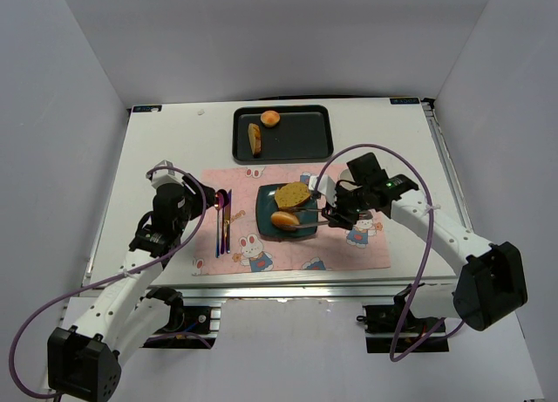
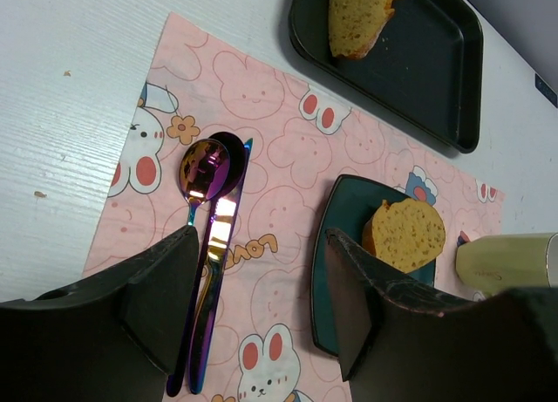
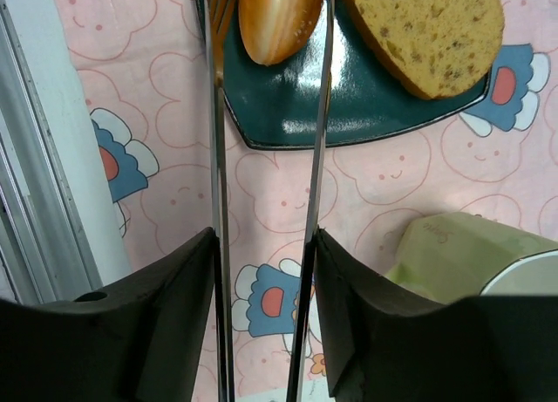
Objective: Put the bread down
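A dark teal plate point(image 1: 264, 228) on the pink placemat holds a toasted slice point(image 1: 294, 194) and a glossy oval roll point(image 1: 284, 219). My right gripper point(image 1: 336, 212) is part open, with metal tongs point(image 1: 309, 213) between its fingers. In the right wrist view the tongs point(image 3: 319, 114) run from my gripper point(image 3: 264, 271) to the roll point(image 3: 277, 18), one arm on each side of it, next to the slice point(image 3: 427, 27). My left gripper point(image 1: 205, 201) is open and empty above the placemat, by the cutlery. A second slice point(image 1: 255, 139) and a round bun point(image 1: 270, 118) lie in the black tray point(image 1: 305, 145).
A spoon point(image 2: 205, 171) and a knife point(image 2: 214, 271) with an iridescent sheen lie on the placemat's left part. A pale green cup point(image 3: 462, 254) stands right of the plate, close to my right gripper. The white table has a metal rail point(image 3: 35, 201) along its edge.
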### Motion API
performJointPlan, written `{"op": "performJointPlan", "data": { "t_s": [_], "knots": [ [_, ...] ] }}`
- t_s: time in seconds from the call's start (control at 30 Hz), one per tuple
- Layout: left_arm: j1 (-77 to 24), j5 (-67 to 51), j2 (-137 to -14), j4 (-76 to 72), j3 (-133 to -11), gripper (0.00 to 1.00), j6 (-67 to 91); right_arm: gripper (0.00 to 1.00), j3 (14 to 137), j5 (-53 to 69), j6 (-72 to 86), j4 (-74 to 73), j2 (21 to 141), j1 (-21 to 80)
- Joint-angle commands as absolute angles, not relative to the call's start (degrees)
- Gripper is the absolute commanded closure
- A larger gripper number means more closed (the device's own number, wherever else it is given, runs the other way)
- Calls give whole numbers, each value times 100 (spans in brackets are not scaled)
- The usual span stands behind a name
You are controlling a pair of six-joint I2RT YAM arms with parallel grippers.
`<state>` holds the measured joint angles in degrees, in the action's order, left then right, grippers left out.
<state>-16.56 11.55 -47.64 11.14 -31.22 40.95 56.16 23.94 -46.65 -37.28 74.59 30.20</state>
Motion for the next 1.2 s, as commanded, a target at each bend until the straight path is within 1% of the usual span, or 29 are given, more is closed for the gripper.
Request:
{"op": "performJointPlan", "data": {
  "t_s": [0.0, 0.23, 0.33, 0.37, 0.43, 0.47, 0.5, 0.53, 0.57, 0.6, 0.63, 0.73, 0.8, 0.87, 1.0, 1.17],
  "knots": [
    [-1617, 1151, -4641, 1002, -3085, 31, 4104, 47, 6019, 2575, -4790, -3683, 7269, 3059],
    [-1617, 1142, -4658, 984, -3102, 31, 4096, 49, 6731, 2883, -4492, -3586, 7312, 3059],
    [-1617, 1160, -4641, 1028, -3120, 31, 4087, 50, 6995, 2901, -4176, -3367, 7496, 3059],
    [-1617, 1169, -4641, 1046, -3138, 31, 4078, 53, 7040, 2839, -4001, -3088, 7558, 3050],
    [-1617, 1160, -4641, 1028, -3129, 31, 4078, 59, 7119, 2524, -3150, -2656, 7856, 3059],
    [-1617, 1160, -4641, 1020, -3129, 31, 4087, 64, 7284, 2392, -2790, -2454, 8005, 3050],
    [-1617, 1151, -4675, 1020, -3138, 31, 4087, 67, 7417, 2286, -2412, -2113, 8364, 3059],
    [-1617, 1143, -4676, 1037, -3155, 31, 4087, 69, 7575, 2024, -1573, -1970, 8585, 3050],
    [-1617, 1151, -4684, 1055, -3181, 31, 4078, 70, 7976, 1856, -1147, -1873, 8813, 3059],
    [-1617, 1169, -4676, 1072, -3208, 31, 4078, 71, 8215, 1480, -725, -1776, 9311, 3059],
    [-1617, 1178, -4667, 1072, -3217, 31, 4078, 71, 8453, 1337, 36, -1758, 9569, 3059],
    [-1617, 1230, -4667, 1134, -3269, 31, 4087, 67, 9385, 1186, 841, -1889, 10457, 3050],
    [-1617, 1265, -4658, 1160, -3287, 31, 4096, 63, 9806, 1248, 1010, -1864, 10861, 3059],
    [-1617, 1292, -4641, 1160, -3261, 31, 4113, 57, 9966, 1274, 1185, -1793, 11073, 3050],
    [-1617, 1283, -4702, 1073, -3217, 31, 4175, 53, 10300, 1319, 1266, -1697, 11522, 3050],
    [-1617, 1204, -4956, 1002, -3260, 32, 4140, 52, 10450, 1266, 1362, -1600, 11812, 3050]
  ]
}}
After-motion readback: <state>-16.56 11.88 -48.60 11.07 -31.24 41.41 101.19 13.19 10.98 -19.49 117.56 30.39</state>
